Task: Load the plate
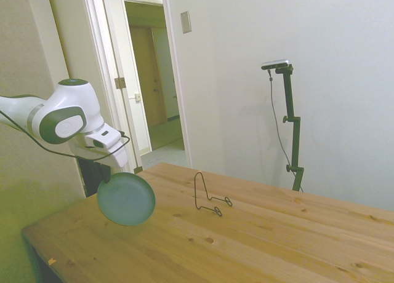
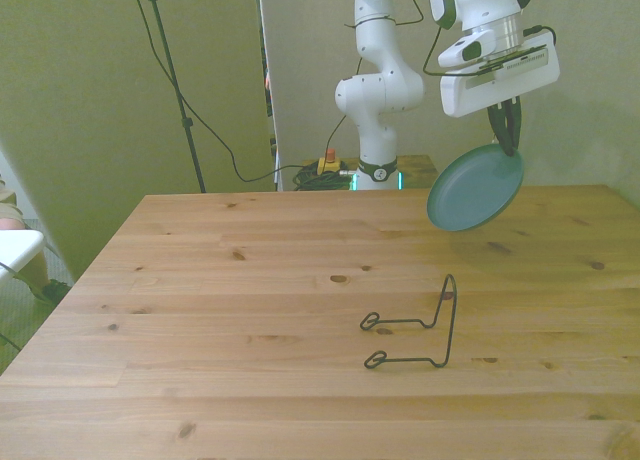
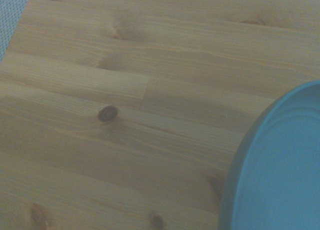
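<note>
Tabletop (image 2: 250, 310) of knotty pine planks fills the frame's lower half, pale walls behind. Tool (image 2: 507, 138), upper right, clamps the rim of the tilted round matte-green plate (image 2: 476, 189), airborne. Thin black wire stand (image 2: 415, 328) sits lower centre.

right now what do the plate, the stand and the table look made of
Plate: matte sage-green, no glare; plastic or glazed ceramic, can't tell which. Stand: thin black bent wire, likely metal. Table: pale wood planks with visible knots and grain.

Sage-green plate (image 2: 476, 188), black wire stand (image 2: 415, 326), knotty pale wooden table (image 2: 230, 310).
</note>
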Action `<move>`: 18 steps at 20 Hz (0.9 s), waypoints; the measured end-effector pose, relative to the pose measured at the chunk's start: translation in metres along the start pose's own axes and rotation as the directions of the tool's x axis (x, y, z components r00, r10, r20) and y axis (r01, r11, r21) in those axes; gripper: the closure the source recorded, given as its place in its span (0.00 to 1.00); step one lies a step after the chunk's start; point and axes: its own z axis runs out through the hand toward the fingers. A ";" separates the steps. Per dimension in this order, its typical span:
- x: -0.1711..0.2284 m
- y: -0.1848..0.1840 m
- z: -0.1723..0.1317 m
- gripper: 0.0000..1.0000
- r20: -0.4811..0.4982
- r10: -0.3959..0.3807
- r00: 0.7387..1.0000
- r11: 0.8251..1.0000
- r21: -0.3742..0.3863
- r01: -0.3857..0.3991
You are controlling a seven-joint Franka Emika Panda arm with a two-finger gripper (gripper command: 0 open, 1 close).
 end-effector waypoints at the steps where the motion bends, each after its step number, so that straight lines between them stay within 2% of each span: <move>1: 0.001 0.001 0.000 1.00 0.001 0.000 1.000 1.000 0.000 0.000; 4: 0.016 0.011 -0.011 1.00 0.018 0.004 1.000 1.000 0.016 -0.005; 10: 0.061 0.050 -0.049 1.00 0.061 -0.069 0.996 0.989 0.132 0.060; 14: 0.093 0.084 -0.086 1.00 0.069 -0.119 0.990 0.967 0.232 0.100; 18: 0.119 0.113 -0.116 1.00 0.059 -0.100 0.993 0.954 0.290 0.079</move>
